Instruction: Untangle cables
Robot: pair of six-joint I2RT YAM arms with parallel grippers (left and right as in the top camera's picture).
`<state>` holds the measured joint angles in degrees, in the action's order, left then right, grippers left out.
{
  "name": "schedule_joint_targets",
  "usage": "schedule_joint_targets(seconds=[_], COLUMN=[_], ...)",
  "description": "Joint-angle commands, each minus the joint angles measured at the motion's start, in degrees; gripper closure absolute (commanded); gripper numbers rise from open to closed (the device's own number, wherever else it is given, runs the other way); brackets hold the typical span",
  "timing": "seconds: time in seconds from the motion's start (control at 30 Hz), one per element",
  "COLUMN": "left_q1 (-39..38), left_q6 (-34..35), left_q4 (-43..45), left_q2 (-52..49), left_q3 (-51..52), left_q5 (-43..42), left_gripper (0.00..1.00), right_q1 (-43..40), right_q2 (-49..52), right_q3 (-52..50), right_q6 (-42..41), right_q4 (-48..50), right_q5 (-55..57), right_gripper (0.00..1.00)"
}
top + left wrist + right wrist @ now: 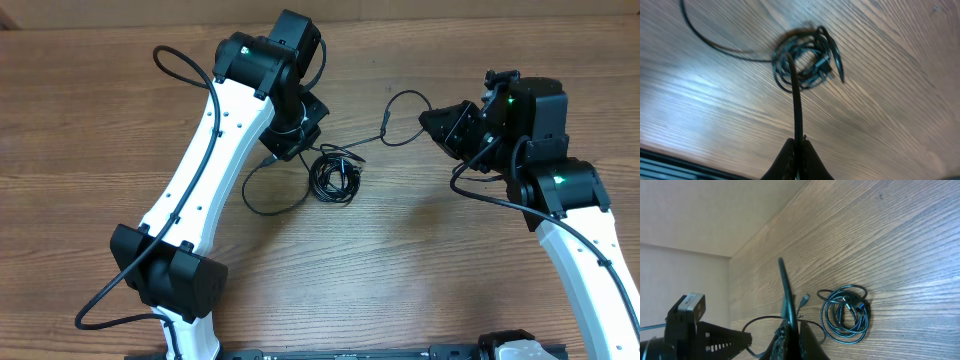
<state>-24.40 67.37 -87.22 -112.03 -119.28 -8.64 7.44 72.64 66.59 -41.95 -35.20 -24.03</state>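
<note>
cable coil (335, 178): a small round bundle of thin black cords, flat on the table (420, 260) near its middle and a little toward the far edge.
trailing cord (262, 211): leaves the coil's left side in a wide curve toward the near edge.
left fingers (797, 110): the left pincer's own closed fingers, seen edge-on, pointing at the coil.
left gripper (799, 147): fingers pressed together, just beside the coil.
right fingers (786, 295): the right pincer's own closed fingers, seen edge-on.
right gripper (790, 330): clamped tight, well apart from the coil, toward the right edge.
</note>
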Motion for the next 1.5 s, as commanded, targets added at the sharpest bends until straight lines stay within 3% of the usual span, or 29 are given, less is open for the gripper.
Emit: schedule_joint_targets(seconds=[0.0, 0.27, 0.37, 0.5, 0.57, 0.6, 0.7, 0.8, 1.13, 1.27, 1.37, 1.47], left_q1=[-0.3, -0.3, -0.3, -0.3, -0.4, -0.4, -0.4, -0.4, 0.0, -0.4, -0.5, -0.4], left_q6=[-5.0, -5.3, -8.5, -20.2, -23.1, -24.1, -24.1, -24.1, -21.0, -21.1, -21.0, -20.7], left_q4=[-2.2, -4.2, -3.2, 2.1, 3.3, 3.4, 2.8, 3.1, 3.5, 3.5, 3.5, 3.4], left_q2=[0.8, 0.8, 0.8, 0.8, 0.8, 0.8, 0.9, 1.0, 2.5, 2.5, 2.5, 2.5], left_q3=[-0.1, -0.1, -0.1, -0.1, -0.1, -0.1, -0.1, -0.1, -0.2, -0.2, -0.2, -0.2], left_q5=[8.5, 10.6, 6.5, -6.7, -11.1, -12.9, -12.8, -12.0, -21.2, -25.9, -25.9, -29.4], left_gripper=[0.96, 0.96, 0.96, 0.96, 0.96, 0.96, 0.96, 0.96, 0.96, 0.96, 0.96, 0.96], right_q1=[-1.0, -5.3, -5.3, -5.3, -5.3, -5.3, -5.3, -5.2, -1.0, 4.2, 7.9, 10.1], right_q2=[-0.6, -0.6, -0.6, -0.6, -0.6, -0.6, -0.6, -0.6, -0.6, -0.6, -0.5, -0.5], right_q3=[1.4, 1.4, 1.4, 1.4, 1.4, 1.4, 1.4, 1.4, 1.3, 1.3, 1.3, 1.3], right_q6=[-1.4, -3.5, -2.6, -2.6, -2.5, -1.8, 0.3, 0.5, 41.6, 45.5, 45.5, 46.2], right_q4=[-0.1, -6.9, -8.1, -8.5, -8.6, -8.7, -9.3, -10.6, -8.8, -8.6, -8.6, -8.6], right_q5=[4.4, 13.7, 13.4, 7.3, 5.9, 5.9, 5.9, 5.7, -20.3, -19.3, -16.7, -16.5], right_gripper=[0.96, 0.96, 0.96, 0.96, 0.83, 0.63, 0.21, 0.08, 0.0, 0.02, 0.14, 0.17])
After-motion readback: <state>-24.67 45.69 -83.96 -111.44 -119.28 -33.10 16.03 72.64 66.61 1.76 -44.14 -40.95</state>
